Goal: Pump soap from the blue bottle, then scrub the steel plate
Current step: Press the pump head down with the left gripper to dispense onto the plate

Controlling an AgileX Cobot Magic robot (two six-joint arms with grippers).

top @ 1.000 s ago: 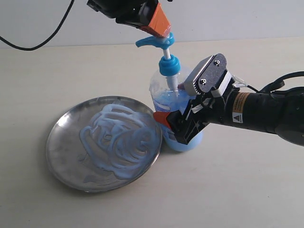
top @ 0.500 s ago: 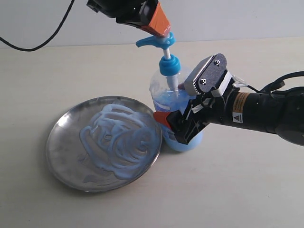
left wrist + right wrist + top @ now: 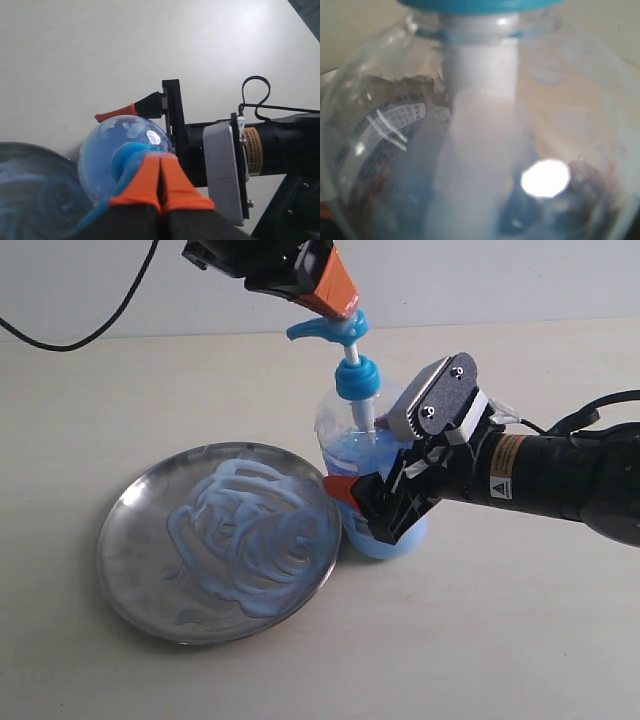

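My right gripper (image 3: 378,502) is clamping the tall clear blue-pump bottle (image 3: 345,440), standing just beside the round steel plate (image 3: 135,550) smeared with pale blue soap (image 3: 245,530). My left gripper (image 3: 338,295), jaws pressed together, is seemingly touching the pump head (image 3: 325,330).

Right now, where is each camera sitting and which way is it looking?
Exterior view: off the arms, raised, looking down across the table at the steel plate and blue bottle; the left fingers on the pump and right fingers around the bottle show.
Left wrist view: rides the left wrist, looking down past its shut fingers onto the bottle; the right arm shows too.
Right wrist view: rides the right wrist, right against the bottle; its fingers hardly show.
Shared: all three see the bottle.
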